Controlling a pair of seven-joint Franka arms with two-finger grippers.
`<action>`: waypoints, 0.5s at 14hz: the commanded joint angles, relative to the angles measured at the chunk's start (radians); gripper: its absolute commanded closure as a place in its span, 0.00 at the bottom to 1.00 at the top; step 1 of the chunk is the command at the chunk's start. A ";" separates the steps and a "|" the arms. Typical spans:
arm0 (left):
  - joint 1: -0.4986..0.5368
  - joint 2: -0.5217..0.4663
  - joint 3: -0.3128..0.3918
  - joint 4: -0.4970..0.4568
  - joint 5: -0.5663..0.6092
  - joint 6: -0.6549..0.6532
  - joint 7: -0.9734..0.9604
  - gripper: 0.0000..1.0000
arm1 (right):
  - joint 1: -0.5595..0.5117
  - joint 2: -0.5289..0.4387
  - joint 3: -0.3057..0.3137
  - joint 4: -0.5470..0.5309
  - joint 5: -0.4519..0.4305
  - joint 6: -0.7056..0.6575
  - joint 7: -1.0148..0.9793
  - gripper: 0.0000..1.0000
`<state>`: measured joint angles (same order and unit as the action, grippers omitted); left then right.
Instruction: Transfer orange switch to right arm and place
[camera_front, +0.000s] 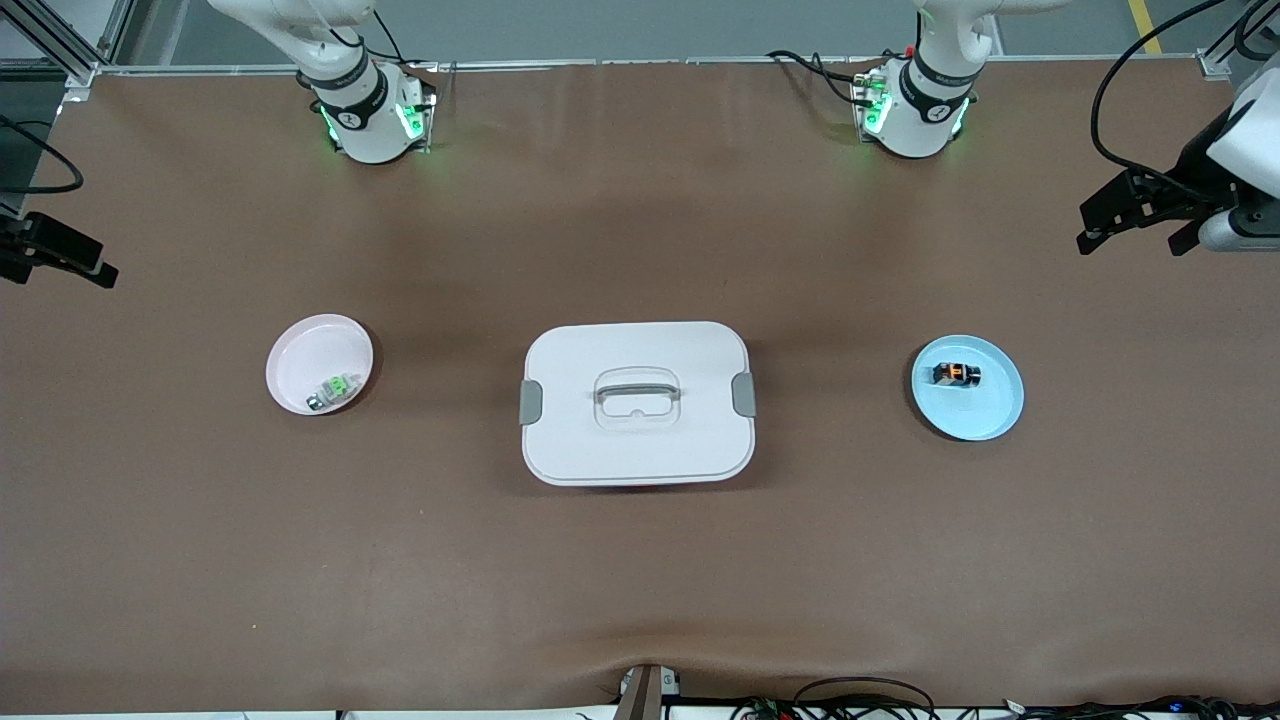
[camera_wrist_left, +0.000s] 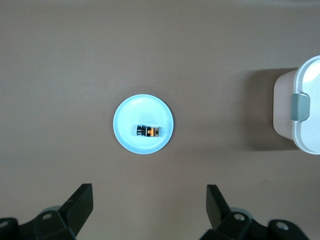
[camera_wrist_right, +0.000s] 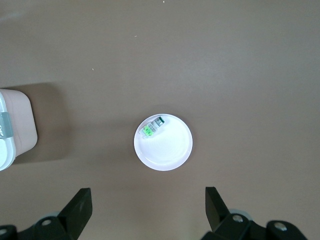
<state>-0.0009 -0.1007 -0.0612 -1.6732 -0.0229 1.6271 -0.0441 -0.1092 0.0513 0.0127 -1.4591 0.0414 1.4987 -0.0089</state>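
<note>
You see one orange switch on one blue plate, one lidded box; left gripper and right gripper gape wide, empty.

A white lidded container with grey clips sits mid-table. A pink dish holds a clear-and-silver piece with a green mark. A light-blue plate lies toward the left arm's end.

I count two small round plates on my brown table: one pale blue plate and one pale pink plate. One tiny black block with an orange band, one small clear-and-silver piece with a green mark, one white lidded container with grey latches.
</note>
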 joint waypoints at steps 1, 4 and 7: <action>0.001 0.022 0.003 0.041 0.006 -0.021 0.004 0.00 | -0.014 -0.013 0.010 -0.010 -0.009 0.003 0.007 0.00; -0.002 0.024 0.003 0.049 0.006 -0.023 0.003 0.00 | -0.017 -0.010 0.009 -0.004 -0.011 0.006 0.007 0.00; -0.002 0.024 0.003 0.049 0.006 -0.021 0.003 0.00 | -0.020 -0.008 0.006 -0.004 -0.012 0.008 0.007 0.00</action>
<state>-0.0005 -0.0903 -0.0590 -1.6551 -0.0229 1.6271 -0.0441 -0.1096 0.0513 0.0068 -1.4591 0.0382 1.5013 -0.0089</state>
